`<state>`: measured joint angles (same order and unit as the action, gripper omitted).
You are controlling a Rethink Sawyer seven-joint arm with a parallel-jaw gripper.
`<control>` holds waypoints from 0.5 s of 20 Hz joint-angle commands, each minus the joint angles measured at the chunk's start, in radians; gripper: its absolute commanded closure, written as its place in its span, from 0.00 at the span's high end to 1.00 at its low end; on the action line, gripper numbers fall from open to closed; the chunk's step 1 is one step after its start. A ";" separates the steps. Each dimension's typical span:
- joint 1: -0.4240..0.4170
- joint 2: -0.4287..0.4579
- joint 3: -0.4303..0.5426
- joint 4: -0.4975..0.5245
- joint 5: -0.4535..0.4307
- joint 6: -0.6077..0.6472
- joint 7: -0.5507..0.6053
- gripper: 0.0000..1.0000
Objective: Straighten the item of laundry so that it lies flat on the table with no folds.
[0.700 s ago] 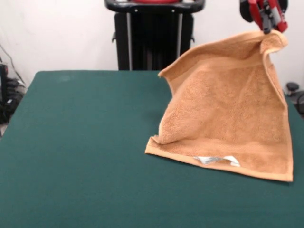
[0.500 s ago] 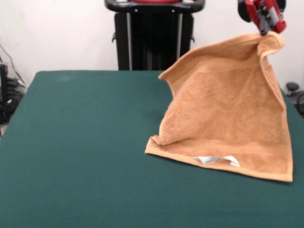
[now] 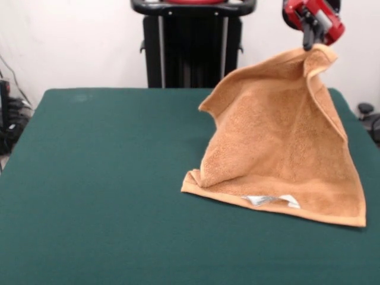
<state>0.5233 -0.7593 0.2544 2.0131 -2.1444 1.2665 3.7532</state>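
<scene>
The orange-tan terry towel (image 3: 279, 142) hangs like a tent from one top corner, pinched by my red and black gripper (image 3: 310, 44) at the top right of the front view. Its lower hem rests on the dark green table (image 3: 95, 196), with the white care tag (image 3: 270, 200) showing at the near edge. The towel's left side folds inward and its upper left corner sags free. The gripper is shut on the towel's raised corner.
The robot's black pedestal (image 3: 193, 41) stands behind the table's far edge. Cables and dark gear lie off the table at the left edge (image 3: 9, 119) and right edge (image 3: 368, 116).
The gripper has moved left and slightly down, carrying the towel's corner with it. The raised peak leans more to the left now; the lower hem has stayed in place.
</scene>
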 commanded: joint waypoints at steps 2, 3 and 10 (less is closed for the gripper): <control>0.008 0.056 0.107 0.063 -0.056 0.015 0.361 0.00; 0.010 0.059 0.106 0.061 -0.056 0.017 0.361 0.00; 0.034 0.101 0.109 0.054 -0.069 0.068 0.372 0.00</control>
<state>0.5270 -0.7545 0.2631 2.0290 -2.1580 1.2657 3.8069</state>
